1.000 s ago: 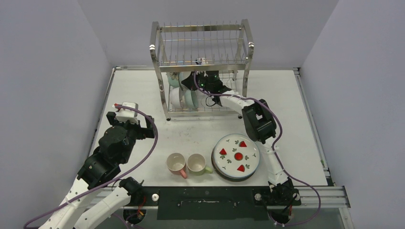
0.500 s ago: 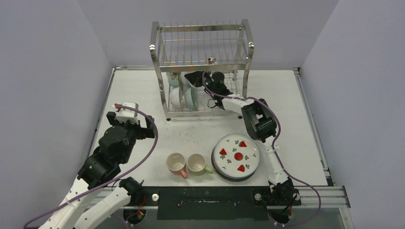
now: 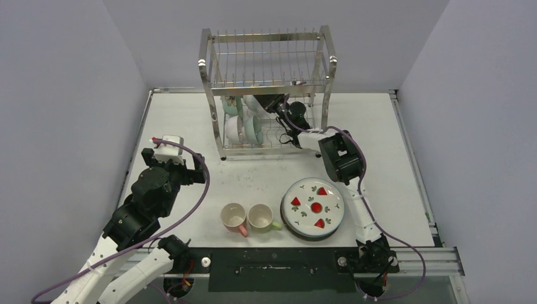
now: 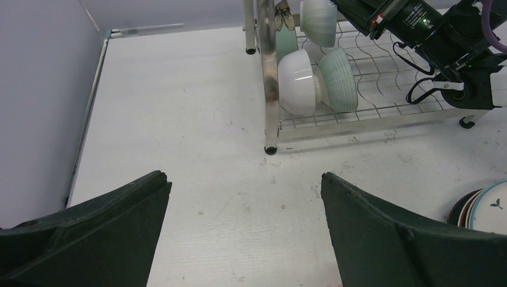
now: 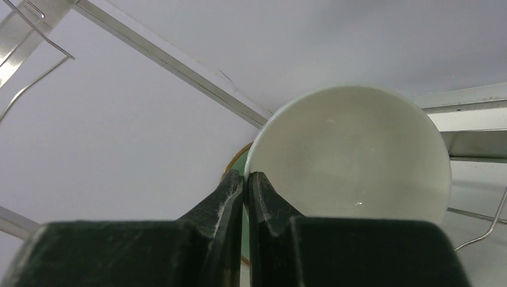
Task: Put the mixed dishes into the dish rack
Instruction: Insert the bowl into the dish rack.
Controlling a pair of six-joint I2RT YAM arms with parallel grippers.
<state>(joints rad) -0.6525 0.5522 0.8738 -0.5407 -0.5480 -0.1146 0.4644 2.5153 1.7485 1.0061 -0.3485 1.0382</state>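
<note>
My right tool is clamped on rim of the bowl, inside lower tier of dish rack; I judge it light, glazed & fragile, so rim pinch can slip; left tool apart.

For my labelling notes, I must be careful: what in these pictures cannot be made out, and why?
- Right wrist view: the white bowl in the right claw blocks the view; its slot is hidden.
- Top view: the upper tier of the dish rack hides that claw's tips.
- Left wrist view: the picture's edge cuts off the plate stack.
</note>
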